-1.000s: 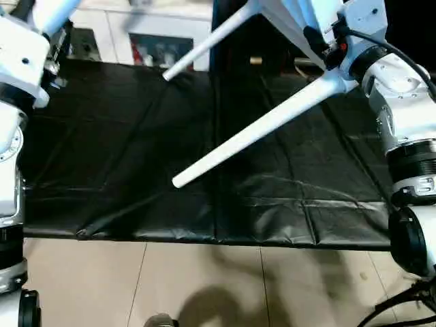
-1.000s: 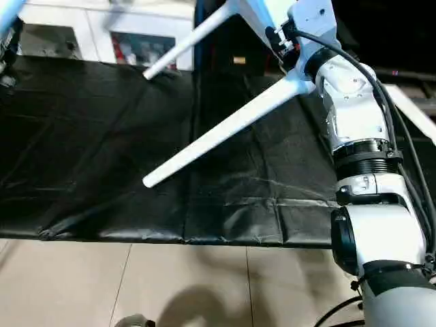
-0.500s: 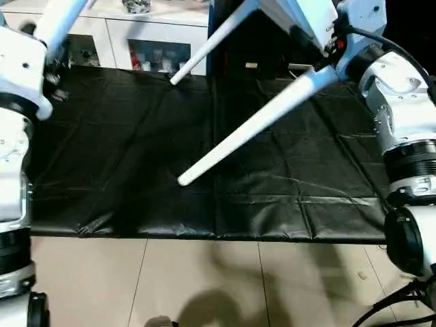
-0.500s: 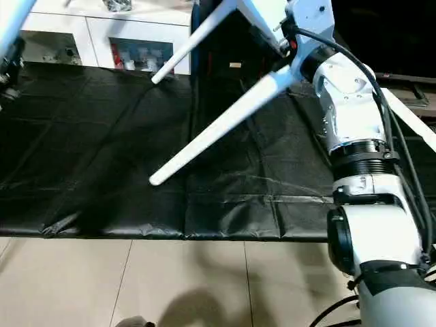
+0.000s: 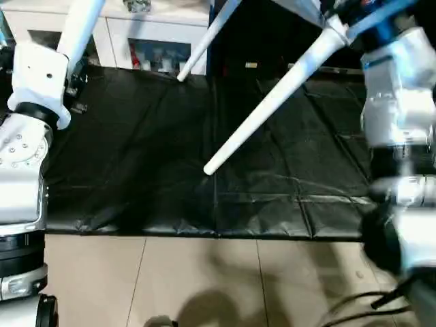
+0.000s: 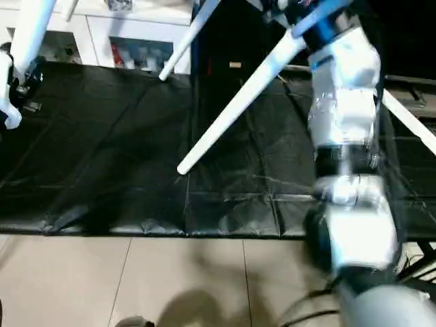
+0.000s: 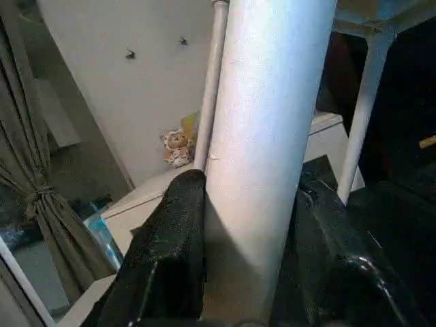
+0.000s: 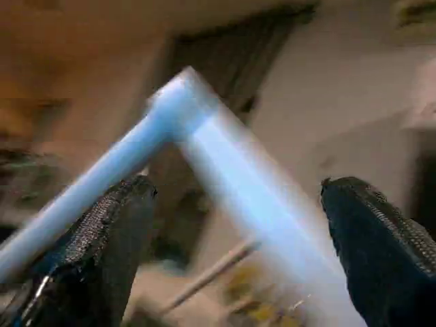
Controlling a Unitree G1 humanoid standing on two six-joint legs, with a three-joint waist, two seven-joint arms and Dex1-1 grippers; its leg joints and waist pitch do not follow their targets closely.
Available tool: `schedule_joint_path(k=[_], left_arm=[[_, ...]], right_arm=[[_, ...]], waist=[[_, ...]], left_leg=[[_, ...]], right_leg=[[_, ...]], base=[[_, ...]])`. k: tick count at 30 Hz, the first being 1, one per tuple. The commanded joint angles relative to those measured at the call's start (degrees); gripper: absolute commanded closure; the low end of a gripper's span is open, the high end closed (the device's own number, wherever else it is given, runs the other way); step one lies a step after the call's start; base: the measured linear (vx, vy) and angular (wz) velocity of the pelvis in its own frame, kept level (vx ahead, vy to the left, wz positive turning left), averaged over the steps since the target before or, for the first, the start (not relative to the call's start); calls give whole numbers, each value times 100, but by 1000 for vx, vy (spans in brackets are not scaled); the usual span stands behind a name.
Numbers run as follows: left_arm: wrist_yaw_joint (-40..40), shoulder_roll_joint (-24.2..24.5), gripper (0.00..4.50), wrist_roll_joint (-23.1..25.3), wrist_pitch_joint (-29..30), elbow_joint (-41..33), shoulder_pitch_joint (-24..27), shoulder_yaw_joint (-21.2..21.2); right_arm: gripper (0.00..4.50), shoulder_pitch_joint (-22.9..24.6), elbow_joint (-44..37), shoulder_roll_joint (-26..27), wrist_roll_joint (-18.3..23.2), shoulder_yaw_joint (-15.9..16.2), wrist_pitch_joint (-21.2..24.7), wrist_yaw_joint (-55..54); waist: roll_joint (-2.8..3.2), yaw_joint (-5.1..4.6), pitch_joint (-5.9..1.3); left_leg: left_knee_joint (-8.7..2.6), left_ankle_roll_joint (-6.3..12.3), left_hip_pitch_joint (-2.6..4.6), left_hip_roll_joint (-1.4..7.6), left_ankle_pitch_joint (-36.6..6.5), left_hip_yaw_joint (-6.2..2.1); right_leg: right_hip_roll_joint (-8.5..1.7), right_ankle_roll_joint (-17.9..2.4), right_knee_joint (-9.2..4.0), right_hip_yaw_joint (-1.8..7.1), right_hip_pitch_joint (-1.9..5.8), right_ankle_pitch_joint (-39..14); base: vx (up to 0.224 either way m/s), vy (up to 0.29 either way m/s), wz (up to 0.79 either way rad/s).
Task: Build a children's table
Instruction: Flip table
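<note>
Since a moment ago the right claw (image 8: 231, 252) has let go and opened wide beside the table (image 8: 204, 146), which hangs tipped above the black mat (image 5: 136, 150) while the left claw (image 7: 238, 225) squeezes one leg (image 7: 269, 122), nearly finished.

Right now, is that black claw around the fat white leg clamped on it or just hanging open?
Clamped. In the left wrist view both fingers of the left gripper press against opposite sides of the table leg, with no gap showing.
</note>
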Motion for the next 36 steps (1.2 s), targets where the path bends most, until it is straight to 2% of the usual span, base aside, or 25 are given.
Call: schedule_joint_path(k=[1,2,3,4,5,6,7,8,9,11,13,15,16,17,18,20,22,23,25,27,28,29,30,31,36], left_arm=[[-142,-52,290,-77,57,90,-57,-185],[-143,-45,291,-82,62,94,-69,-197],[-143,-44,291,-84,71,100,-81,-210],[-145,-44,291,-84,72,102,-85,-214],[-157,-40,291,-87,73,113,-93,-217],[-160,-40,291,-87,72,116,-95,-217],[-175,-31,291,-81,79,132,-104,-228],[-175,-31,291,-81,79,132,-104,-228],[-184,-17,291,-78,78,151,-112,-240],[-193,9,291,-82,70,181,-114,-242],[-195,13,291,-83,68,187,-114,-243],[-205,23,291,-79,63,203,-109,-242],[-205,23,291,-79,63,203,-109,-242],[-211,26,291,-78,64,185,-88,-230],[-213,26,291,-79,64,179,-82,-226],[-212,43,291,-92,65,152,-42,-207],[-212,52,291,-99,65,139,-23,-199],[-224,74,291,-119,73,95,21,-167],[-230,85,291,-126,77,78,38,-155],[-241,102,291,-142,71,70,56,-145],[-261,114,291,-162,63,67,73,-137],[-273,119,291,-171,58,67,80,-135],[-288,119,291,-186,46,82,86,-138],[-300,112,291,-195,36,108,88,-150],[-389,11,293,-281,14,175,125,-233]], right_arm=[[37,401,-196,37,89,226,386,64],[37,719,-339,107,118,318,562,-28],[37,1136,-425,223,71,369,714,-251],[37,1291,-471,260,47,385,779,-329],[37,1593,-573,310,64,401,1015,-449],[37,1668,-624,317,77,401,1101,-475],[37,1995,-729,359,89,373,1306,-614],[37,1995,-729,359,89,373,1306,-614],[37,2280,-809,361,61,358,1432,-733],[37,2516,-927,324,119,384,1648,-757],[37,2559,-938,310,96,392,1683,-781],[37,2648,-793,226,-201,422,1885,-1105],[37,2648,-793,226,-201,422,1885,-1105],[37,2537,-510,224,-286,310,1971,-1357],[37,2503,-447,221,-307,293,1965,-1393],[37,2319,-163,200,-383,255,1947,-1462],[37,2232,-36,196,-412,242,1918,-1480],[37,1986,306,246,-296,128,1875,-1451],[37,1853,497,265,-286,78,1830,-1482],[37,1615,848,320,-214,-15,1633,-1392],[37,1364,1207,399,-71,-129,1376,-1136],[37,1248,1370,440,8,-184,1252,-980],[37,1138,1530,467,40,-201,1116,-787],[37,1046,1657,480,42,-187,1011,-607],[37,637,2191,536,163,-298,771,21]], waist=[[202,-37,-330],[218,-45,-335],[200,-47,-346],[194,-33,-360],[214,-16,-375],[196,-19,-389],[215,-3,-398],[210,5,-392],[228,-1,-380],[248,1,-372],[223,-11,-374],[218,-12,-374],[222,-13,-375],[188,-21,-373],[210,-20,-371],[210,-31,-376],[184,-37,-371],[191,-54,-378],[202,-47,-379],[204,-49,-376],[202,-42,-381],[208,-63,-393],[240,-51,-384],[239,-69,-380],[237,-45,-401]], left_leg=[[-503,-462,303,88,-3294,-105],[-503,-475,297,81,-3269,-118],[-526,-488,256,88,-3198,-137],[-534,-488,251,92,-3109,-137],[-543,-486,229,99,-2886,-129],[-541,-478,205,98,-2747,-125],[-536,-467,183,100,-2557,-113],[-532,-450,182,96,-2510,-103],[-531,-444,171,91,-2508,-104],[-532,-434,177,91,-2539,-112],[-536,-426,154,91,-2477,-112],[-528,-413,149,89,-2356,-105],[-528,-414,140,86,-2290,-103],[-527,-400,140,90,-2222,-91],[-528,-408,136,86,-2208,-93],[-522,-420,147,89,-2220,-91],[-524,-406,139,89,-2225,-85],[-522,-406,135,93,-2229,-93],[-515,-397,150,101,-2188,-80],[-516,-392,146,97,-2164,-74],[-511,-385,153,102,-2167,-67],[-509,-370,126,97,-2180,-79],[-509,-362,148,104,-2178,-71],[-507,-363,145,114,-2239,-74],[-501,-291,127,114,-1939,-51]], right_leg=[[-216,-635,-620,165,-32,-2535],[-219,-638,-610,166,-19,-2532],[-236,-639,-599,158,26,-2513],[-242,-643,-592,162,43,-2433],[-246,-712,-571,180,62,-2159],[-239,-736,-539,182,92,-2007],[-242,-783,-518,185,105,-1794],[-240,-790,-513,185,102,-1769],[-249,-800,-510,184,102,-1850],[-260,-722,-538,179,105,-2062],[-269,-694,-546,169,127,-2110],[-270,-693,-540,170,124,-2141],[-270,-694,-539,171,132,-2133],[-270,-684,-542,172,122,-2161],[-273,-695,-537,171,122,-2190],[-278,-701,-543,169,112,-2228],[-276,-689,-550,167,117,-2242],[-283,-713,-528,163,118,-2217],[-280,-744,-529,169,100,-2136],[-273,-760,-523,169,110,-2078],[-282,-766,-523,174,98,-2044],[-295,-856,-500,162,125,-1996],[-282,-856,-512,169,100,-1958],[-280,-913,-497,169,95,-1892],[-266,-1078,-449,167,141,-1404]], base=[[0,0,0],[0,0,0],[0,0,0],[0,0,0],[0,0,0],[0,0,0],[0,0,0],[0,0,0],[0,0,0],[0,0,0],[0,0,0],[0,0,0],[0,0,0],[0,0,0],[0,0,0],[0,0,0],[0,0,0],[0,0,0],[0,0,0],[0,0,0],[0,0,0],[0,0,0],[0,0,0],[0,0,0],[0,0,0]])
